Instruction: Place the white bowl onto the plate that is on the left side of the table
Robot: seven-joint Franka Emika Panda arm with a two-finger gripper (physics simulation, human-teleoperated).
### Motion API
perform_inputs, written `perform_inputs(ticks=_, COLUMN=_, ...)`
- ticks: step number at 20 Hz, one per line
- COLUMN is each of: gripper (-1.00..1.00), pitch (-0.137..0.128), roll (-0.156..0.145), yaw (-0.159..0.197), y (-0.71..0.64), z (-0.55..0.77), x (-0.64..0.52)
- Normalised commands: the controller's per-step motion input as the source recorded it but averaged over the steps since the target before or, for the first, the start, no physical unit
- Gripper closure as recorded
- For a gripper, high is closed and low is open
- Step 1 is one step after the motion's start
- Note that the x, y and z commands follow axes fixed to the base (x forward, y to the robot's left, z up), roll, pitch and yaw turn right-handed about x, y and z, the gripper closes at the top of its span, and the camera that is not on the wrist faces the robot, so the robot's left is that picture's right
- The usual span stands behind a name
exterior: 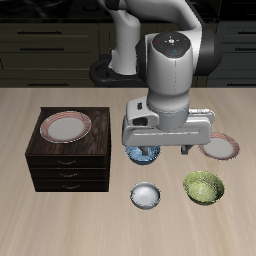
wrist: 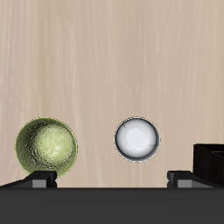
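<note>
A small dark wooden cabinet with three drawers stands at the left of the exterior frame. On its top lies a round plate with a reddish rim and pale centre. Near the frame's centre a blue patterned bowl shows only in part, the rest hidden. At the lower right sits a green speckled bowl, round and mossy inside; the wrist view shows it too, across the frame from a dark corner of the cabinet.
</note>
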Motion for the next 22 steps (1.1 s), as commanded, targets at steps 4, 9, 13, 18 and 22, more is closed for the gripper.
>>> perform_inputs(ticks=4, gripper=-1.0, pitch=0.009, roll=-0.005, yaw=-0.016, y=-0.04, z=-0.2, x=0.05)
perform_inputs(ticks=9, gripper=-1.0, pitch=0.029, roll=-0.01, yaw=-0.013, y=-0.01, z=-0.31, x=0.03)
perform_inputs(ticks=13, gripper=-1.0, pitch=0.043, roll=0.004, yaw=-0.035, y=0.05, z=-0.37, x=0.01)
perform_inputs(ticks=18, gripper=-1.0, pitch=0.027, roll=0.014, yaw=-0.026, y=0.11, z=-0.31, x=-0.07)
perform_inputs(ticks=22, gripper=-1.0, pitch=0.015, roll=-0.015, yaw=0.0, y=-0.07, z=-0.18, x=0.02)
